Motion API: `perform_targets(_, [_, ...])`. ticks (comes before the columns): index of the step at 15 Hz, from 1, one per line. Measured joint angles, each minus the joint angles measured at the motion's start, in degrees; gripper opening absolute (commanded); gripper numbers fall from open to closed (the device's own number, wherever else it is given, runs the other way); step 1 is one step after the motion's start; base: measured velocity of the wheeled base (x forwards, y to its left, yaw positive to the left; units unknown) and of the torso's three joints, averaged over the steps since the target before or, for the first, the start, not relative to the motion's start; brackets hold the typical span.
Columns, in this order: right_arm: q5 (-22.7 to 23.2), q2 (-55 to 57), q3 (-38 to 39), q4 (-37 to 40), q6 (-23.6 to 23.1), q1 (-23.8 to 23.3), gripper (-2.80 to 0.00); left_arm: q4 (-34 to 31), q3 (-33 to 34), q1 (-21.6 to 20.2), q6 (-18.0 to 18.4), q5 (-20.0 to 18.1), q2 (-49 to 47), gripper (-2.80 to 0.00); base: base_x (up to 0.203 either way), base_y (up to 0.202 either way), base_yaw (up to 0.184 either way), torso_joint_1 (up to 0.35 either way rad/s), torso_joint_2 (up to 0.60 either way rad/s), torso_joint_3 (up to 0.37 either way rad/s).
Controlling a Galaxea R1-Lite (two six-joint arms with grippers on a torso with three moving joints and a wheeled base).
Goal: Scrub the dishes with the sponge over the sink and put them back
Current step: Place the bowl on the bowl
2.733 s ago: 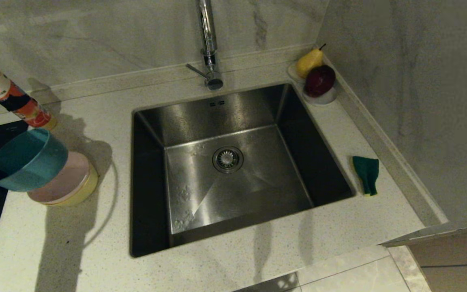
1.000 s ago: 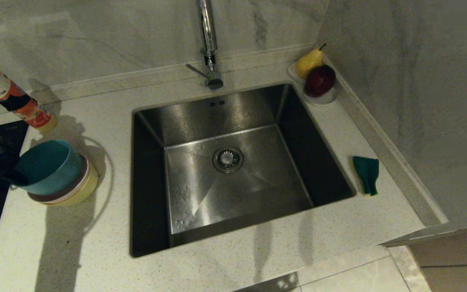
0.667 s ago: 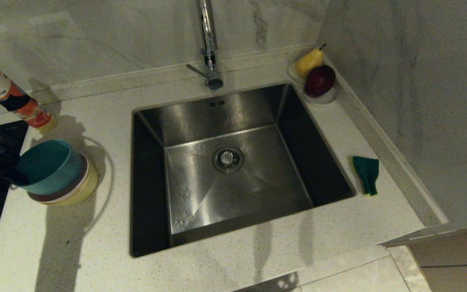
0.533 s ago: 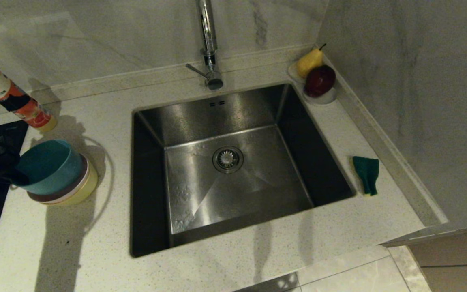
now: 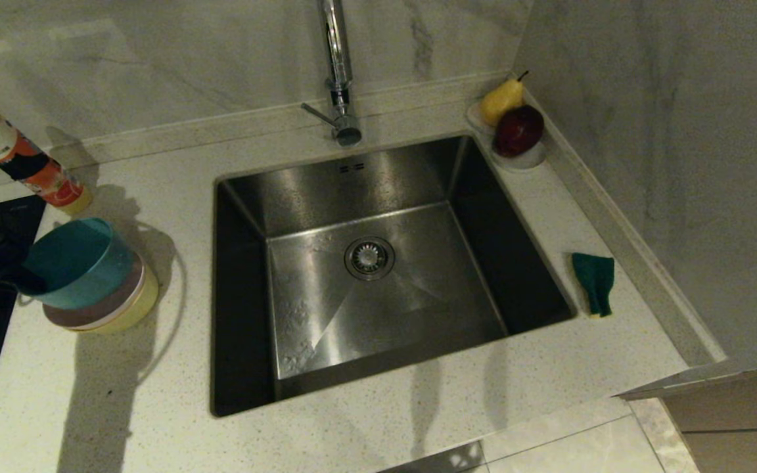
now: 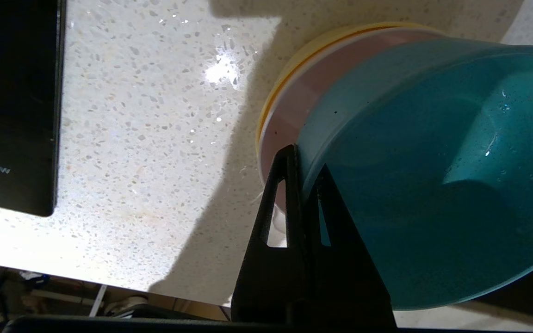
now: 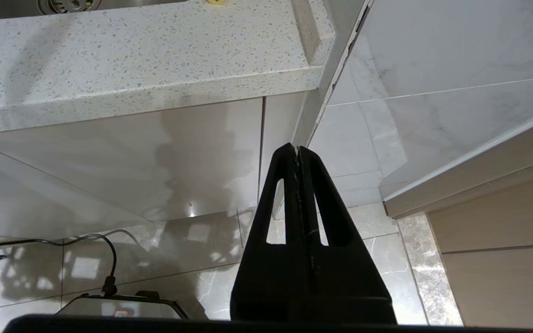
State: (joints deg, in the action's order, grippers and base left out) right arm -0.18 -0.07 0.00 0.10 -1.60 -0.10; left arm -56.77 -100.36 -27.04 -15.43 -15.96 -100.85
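Blue bowl (image 6: 433, 185), lowered, between left fingers (image 6: 289, 185)

blue bowl (image 5: 76, 263) tilted on pink (image 5: 112, 299)/yellow (image 5: 142, 302) stack, L of sink (image 5: 365, 263) | sponge (image 5: 594, 282) R

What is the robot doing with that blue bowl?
The left gripper is pinching the rim of the blue bowl, which tilts on top of the pink bowl and yellow bowl stacked on the counter left of the sink. The sponge lies right of the sink. The right gripper is shut, parked below the counter's edge.
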Motion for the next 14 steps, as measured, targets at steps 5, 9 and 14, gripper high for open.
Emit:
perform_targets(5, [-0.02,0.0,0.0,0.01,-0.02,0.0,-2.8,2.0,1.05,-0.07,0.15,0.46,0.02,-2.8,0.0,0.0,0.0,0.0,0.0,0.0])
perform_targets(9, [0.02,0.0,0.0,-0.02,-0.05,0.0,-2.8,2.76,2.24,0.0,0.17,0.48,0.02,0.0,0.0,0.0,0.0,0.0,0.0,0.0])
perform_targets(14, [0.01,0.0,0.0,0.0,-0.01,0.0,-2.8,4.09,1.89,-0.07,-0.05,-0.01,0.52,0.0,0.0,0.0,0.0,0.0,0.0,0.0])
